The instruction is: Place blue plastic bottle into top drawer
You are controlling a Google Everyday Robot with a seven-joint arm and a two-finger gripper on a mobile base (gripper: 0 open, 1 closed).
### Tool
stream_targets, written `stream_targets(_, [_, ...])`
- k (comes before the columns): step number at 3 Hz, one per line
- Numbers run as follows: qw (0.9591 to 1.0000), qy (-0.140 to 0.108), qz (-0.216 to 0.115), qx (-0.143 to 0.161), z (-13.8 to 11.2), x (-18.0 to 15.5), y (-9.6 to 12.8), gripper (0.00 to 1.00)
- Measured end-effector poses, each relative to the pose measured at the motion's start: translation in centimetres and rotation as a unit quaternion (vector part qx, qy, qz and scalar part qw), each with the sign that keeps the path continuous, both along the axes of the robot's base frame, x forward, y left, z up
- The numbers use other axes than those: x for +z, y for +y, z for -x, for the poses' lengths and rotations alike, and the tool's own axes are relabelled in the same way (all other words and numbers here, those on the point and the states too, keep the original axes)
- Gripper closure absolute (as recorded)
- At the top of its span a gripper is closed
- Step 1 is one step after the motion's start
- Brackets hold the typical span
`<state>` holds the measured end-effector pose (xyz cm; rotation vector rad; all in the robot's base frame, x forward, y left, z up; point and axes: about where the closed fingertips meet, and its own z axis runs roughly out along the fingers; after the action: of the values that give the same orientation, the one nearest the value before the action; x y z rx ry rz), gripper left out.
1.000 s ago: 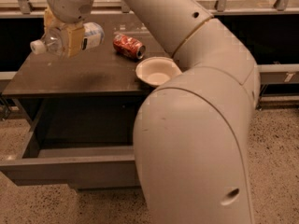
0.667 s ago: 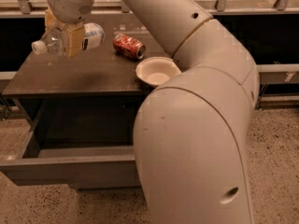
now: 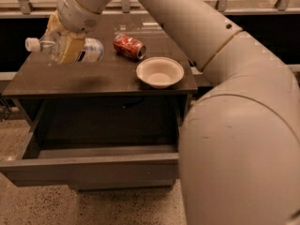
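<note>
The blue plastic bottle (image 3: pixel 86 50) is clear with a white cap at its left end. It lies sideways in my gripper (image 3: pixel 65 46), held in the air above the left part of the dark cabinet top (image 3: pixel 93 76). My gripper's yellowish fingers (image 3: pixel 70 50) are shut around the bottle's middle. The top drawer (image 3: pixel 93 165) is pulled open below the cabinet top, its inside dark and its flat front toward me.
A red soda can (image 3: pixel 129 47) lies on its side on the cabinet top. A white bowl (image 3: pixel 160 72) stands near the top's right front. My large arm (image 3: pixel 234 125) fills the right side of the view. Speckled floor lies below.
My gripper with the bottle has shifted slightly; the bottle stays held above the cabinet's left side. The drawer remains open.
</note>
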<state>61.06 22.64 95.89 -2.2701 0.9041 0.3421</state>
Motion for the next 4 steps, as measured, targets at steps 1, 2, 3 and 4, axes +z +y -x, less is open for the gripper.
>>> stream_targets(1, [0.9933, 0.061, -0.087, -0.044, 4.2, 1.3, -0.8, 1.0])
stream_targets(2, [0.9754, 0.127, -0.172, -0.055, 7.7, -0.6, -0.5, 1.0])
stream_targets(3, [0.9509, 0.17, -0.253, -0.053, 10.9, -3.3, -0.3, 1.0])
stream_targets(4, [0.9149, 0.236, -0.317, -0.082, 15.3, -7.2, -2.7, 1.0])
